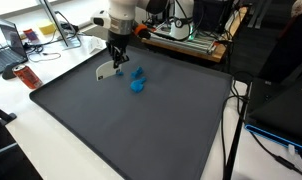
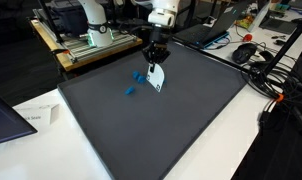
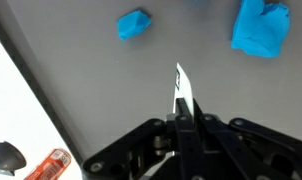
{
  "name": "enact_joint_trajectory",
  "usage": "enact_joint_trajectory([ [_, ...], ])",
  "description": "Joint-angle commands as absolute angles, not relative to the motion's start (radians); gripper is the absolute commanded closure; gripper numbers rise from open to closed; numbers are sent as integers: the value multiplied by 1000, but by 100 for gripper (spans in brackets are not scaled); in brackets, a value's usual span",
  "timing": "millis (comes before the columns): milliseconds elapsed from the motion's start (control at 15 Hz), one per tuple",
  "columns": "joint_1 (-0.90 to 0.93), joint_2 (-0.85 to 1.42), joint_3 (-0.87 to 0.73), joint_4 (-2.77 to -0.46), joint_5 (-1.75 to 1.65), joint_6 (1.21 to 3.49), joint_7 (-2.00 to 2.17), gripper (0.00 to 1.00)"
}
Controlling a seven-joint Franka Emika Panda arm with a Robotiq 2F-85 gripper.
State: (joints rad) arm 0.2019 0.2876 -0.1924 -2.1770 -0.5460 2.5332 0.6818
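My gripper (image 1: 116, 64) is shut on a thin white flat piece (image 1: 107, 71), which is held above the dark grey mat (image 1: 141, 130). It also shows in an exterior view, gripper (image 2: 154, 62) and white piece (image 2: 157, 79). In the wrist view the white piece (image 3: 181, 95) stands edge-on between the closed fingers (image 3: 183, 122). Three small blue objects lie on the mat just beside it: two (image 1: 137, 73) close to the gripper, one (image 1: 138, 87) a little nearer the mat's middle. In the wrist view there is a small blue object (image 3: 134, 24) and a bigger one (image 3: 261, 27).
An orange-red object (image 1: 28, 76) lies off the mat's corner and shows in the wrist view (image 3: 51, 165). Laptops (image 1: 9, 40) (image 2: 5, 116), a sheet of paper (image 2: 37, 114), a mouse (image 2: 247, 52) and cables (image 2: 276, 85) surround the mat. Equipment stands behind the arm (image 1: 181, 30).
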Motion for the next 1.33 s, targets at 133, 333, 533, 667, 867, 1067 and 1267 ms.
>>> enact_joint_trajectory([
  [133,194,195,-155,-2213,-643,2390,707,99],
  [333,173,179,-122,-2219,-623,2317,678,99],
  [533,152,162,-101,-2243,-612,2279,657,99],
  [667,133,156,-94,-2256,-595,2269,638,99],
  [867,109,155,-95,-2272,-598,2265,633,99],
  [1067,90,150,-96,-2281,-596,2254,631,99],
  [1267,71,147,-90,-2282,-545,2238,586,99],
])
